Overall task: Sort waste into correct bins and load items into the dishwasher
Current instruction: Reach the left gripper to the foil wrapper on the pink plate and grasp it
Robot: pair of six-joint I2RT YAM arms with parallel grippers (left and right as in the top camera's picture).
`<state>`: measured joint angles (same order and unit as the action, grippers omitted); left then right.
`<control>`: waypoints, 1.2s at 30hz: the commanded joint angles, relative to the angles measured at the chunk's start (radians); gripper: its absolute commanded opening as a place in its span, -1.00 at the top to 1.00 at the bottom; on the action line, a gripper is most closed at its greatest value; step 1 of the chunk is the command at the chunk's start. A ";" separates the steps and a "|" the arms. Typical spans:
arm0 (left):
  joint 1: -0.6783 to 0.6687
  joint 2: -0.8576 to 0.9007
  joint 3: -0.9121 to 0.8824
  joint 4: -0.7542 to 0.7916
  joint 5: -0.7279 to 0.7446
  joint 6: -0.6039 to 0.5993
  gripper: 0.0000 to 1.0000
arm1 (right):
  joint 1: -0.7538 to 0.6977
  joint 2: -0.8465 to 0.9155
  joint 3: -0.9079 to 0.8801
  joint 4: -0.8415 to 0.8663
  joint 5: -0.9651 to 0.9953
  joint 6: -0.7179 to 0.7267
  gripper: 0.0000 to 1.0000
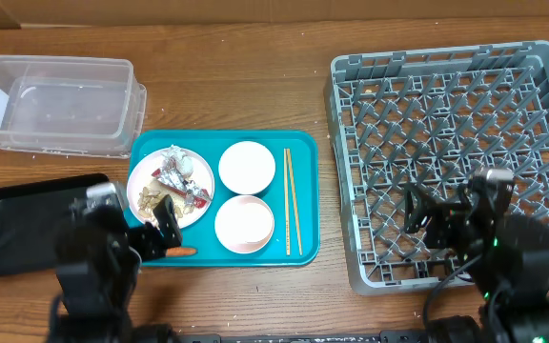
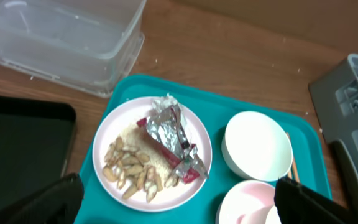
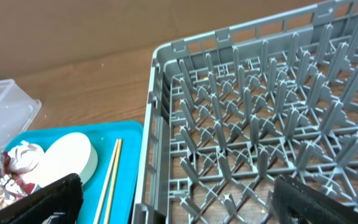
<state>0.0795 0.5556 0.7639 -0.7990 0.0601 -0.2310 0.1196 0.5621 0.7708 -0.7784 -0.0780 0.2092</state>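
Left tool (image 2: 178,186): two black fingers (image 2: 39,202) spread wide, nothing between them. Its arm comes up from the near worktop (image 2: 241,43) edge with the wrist tipped down and forward. It hangs above the near rim of the plate (image 2: 123,121).

- Plate sits on the teal tray (image 2: 229,99), straight ahead of and below the tool.
- Crumpled red-and-white wrapper (image 2: 169,130) lies mid-plate. Tan food scraps (image 2: 129,171) are heaped on the side nearer the tool's left finger.
- Far bowl (image 2: 258,146) stands ahead of the right finger. Near bowl (image 2: 247,202) is just inside that finger, partly cut off by the frame.
- Carrot (image 1: 181,252) lies at the tray's near edge, close by the right finger.
- Clear tub (image 2: 61,37) is well ahead and to the left, black tray (image 2: 17,143) out past the left finger.

Right tool (image 3: 178,182): fingers likewise at full spread, gripping nothing. Its arm reaches from the near edge and holds the tool over the near part of the dish rack (image 3: 260,124).

- Pegs run ahead and to the right of the tool.
- Rack's left wall runs front to back, left of the tool.
- Chopsticks (image 3: 110,180) lie side by side on the teal tray beyond that wall, left of the tool.
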 commanded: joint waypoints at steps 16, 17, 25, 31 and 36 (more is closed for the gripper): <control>0.005 0.600 0.410 -0.321 0.072 0.011 -1.00 | 0.003 0.342 0.321 -0.280 0.062 0.000 -1.00; 0.005 0.623 0.410 -0.322 0.072 -0.010 -1.00 | 0.003 0.342 0.321 -0.283 0.086 0.000 -1.00; 0.005 0.815 0.410 -0.273 0.064 -0.164 -1.00 | 0.003 0.371 0.321 -0.314 0.130 0.000 -1.00; 0.004 0.940 0.410 -0.212 0.107 -0.200 -0.85 | 0.003 0.440 0.321 -0.332 0.130 0.001 -1.00; -0.012 1.016 0.410 -0.152 0.124 -0.200 -0.74 | 0.003 0.491 0.321 -0.332 0.130 0.000 -1.00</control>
<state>0.0780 1.5429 1.1549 -0.9676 0.1566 -0.4133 0.1196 1.0401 1.0607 -1.1126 0.0380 0.2089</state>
